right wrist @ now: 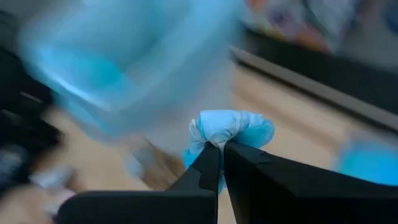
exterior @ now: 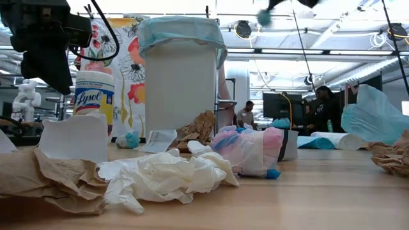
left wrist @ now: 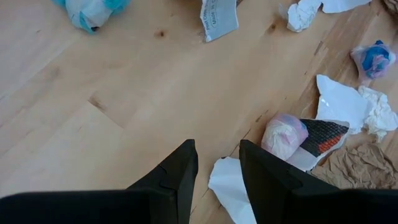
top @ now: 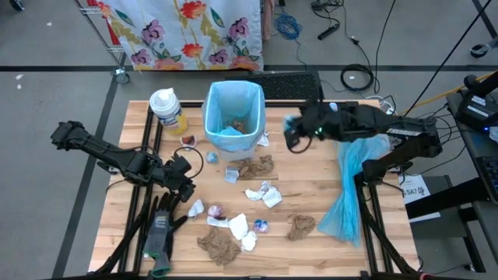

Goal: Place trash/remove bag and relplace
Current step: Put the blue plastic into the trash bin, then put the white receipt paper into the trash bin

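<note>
Beside bin (top: 233, 117), right pincer (top: 291, 134) raised (pinching blue wad (right wrist: 231, 129))

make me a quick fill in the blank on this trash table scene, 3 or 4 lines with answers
1. The right gripper is shut on a small ___ wad.
2. The bin is lined with a ___ bag.
3. The wipes canister reads ___.
4. The left gripper hovers with nothing between its fingers, which stand ___.

Answers: blue; blue; Lysol; apart
</note>
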You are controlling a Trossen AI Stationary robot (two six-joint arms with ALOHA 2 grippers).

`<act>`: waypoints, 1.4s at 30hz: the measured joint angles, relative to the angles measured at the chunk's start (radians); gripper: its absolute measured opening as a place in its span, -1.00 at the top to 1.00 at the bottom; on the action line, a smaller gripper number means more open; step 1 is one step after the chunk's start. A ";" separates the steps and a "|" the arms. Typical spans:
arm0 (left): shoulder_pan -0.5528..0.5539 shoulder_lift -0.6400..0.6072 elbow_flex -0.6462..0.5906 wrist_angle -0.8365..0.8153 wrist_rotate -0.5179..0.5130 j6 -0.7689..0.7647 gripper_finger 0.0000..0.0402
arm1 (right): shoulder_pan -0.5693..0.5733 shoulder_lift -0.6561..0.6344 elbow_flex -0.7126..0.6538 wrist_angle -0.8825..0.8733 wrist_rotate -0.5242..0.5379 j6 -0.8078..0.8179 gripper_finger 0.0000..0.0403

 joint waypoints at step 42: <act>0.000 0.000 0.000 0.000 0.000 -0.017 0.38 | -0.338 0.181 0.263 -0.154 -0.159 -0.267 0.17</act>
